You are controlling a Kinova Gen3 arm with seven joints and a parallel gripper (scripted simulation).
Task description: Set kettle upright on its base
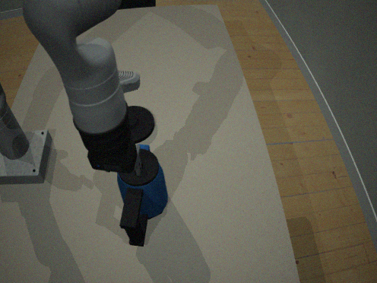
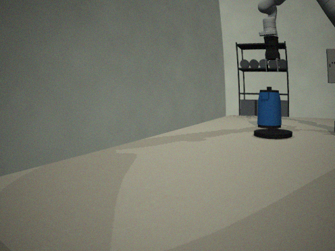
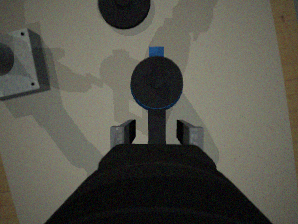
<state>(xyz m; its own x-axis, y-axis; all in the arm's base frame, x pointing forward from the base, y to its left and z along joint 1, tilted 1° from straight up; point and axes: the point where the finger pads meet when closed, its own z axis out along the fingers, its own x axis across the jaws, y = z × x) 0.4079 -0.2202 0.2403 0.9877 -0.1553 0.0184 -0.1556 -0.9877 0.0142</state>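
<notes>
The gripper (image 3: 156, 134) hung high above the kettle (image 1: 152, 190), jaws fully open and holding nothing. The blue kettle stood upright on the table (image 1: 228, 152), apart from its round black base (image 1: 142, 122).

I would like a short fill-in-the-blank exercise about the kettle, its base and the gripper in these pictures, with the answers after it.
1. The body of the kettle is ____ in colour.
2. The kettle stands ____ on the table, not on its side.
3. The base is a flat black ____.
4. The gripper is ____ and holds nothing.

Missing words: blue; upright; disc; open
</notes>
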